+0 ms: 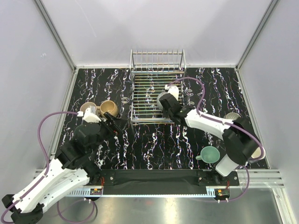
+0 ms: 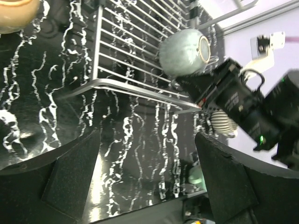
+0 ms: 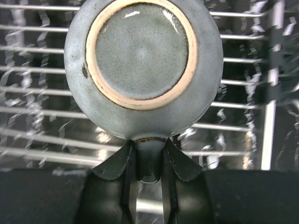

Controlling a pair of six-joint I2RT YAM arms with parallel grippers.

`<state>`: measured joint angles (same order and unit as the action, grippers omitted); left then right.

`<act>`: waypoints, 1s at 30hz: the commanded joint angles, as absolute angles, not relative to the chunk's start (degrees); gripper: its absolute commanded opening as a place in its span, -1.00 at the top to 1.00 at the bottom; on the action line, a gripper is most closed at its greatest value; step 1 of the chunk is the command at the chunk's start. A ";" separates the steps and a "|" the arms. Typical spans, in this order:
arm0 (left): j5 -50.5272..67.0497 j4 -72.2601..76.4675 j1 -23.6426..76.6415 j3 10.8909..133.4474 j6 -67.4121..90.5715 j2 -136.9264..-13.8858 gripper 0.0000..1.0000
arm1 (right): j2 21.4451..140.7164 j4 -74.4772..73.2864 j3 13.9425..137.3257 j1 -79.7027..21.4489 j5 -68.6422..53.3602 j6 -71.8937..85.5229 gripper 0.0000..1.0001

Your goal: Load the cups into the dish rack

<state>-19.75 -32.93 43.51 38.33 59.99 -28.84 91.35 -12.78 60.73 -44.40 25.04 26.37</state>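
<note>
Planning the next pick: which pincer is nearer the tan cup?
Left. The left pincer is open beside the tan cup; the right pincer is over the rack, holding a grey cup.

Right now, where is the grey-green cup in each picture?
Top view: the grey-green cup is just right of the middle, over the right side of the dish rack.
Left wrist view: upper middle, over the rack's wires.
Right wrist view: it fills the top centre, its handle pinched in the right gripper.
Shared landmark: the silver rack wires behind the cup.
</note>
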 commanded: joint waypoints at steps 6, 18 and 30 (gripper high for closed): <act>-20.74 -32.61 43.68 39.20 53.44 -27.78 -0.75 | 96.23 -1.76 67.41 -39.64 32.60 21.36 1.00; -21.27 -32.52 43.68 39.55 50.80 -27.07 -0.75 | 104.14 -2.38 76.72 -37.36 34.98 16.17 1.00; -21.97 -33.75 43.68 40.69 49.04 -26.81 -0.76 | 108.54 -3.86 80.59 -34.10 33.14 16.26 1.00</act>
<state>-20.08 -34.54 43.51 38.24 50.72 -27.29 109.67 -9.43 75.75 -34.89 30.55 16.27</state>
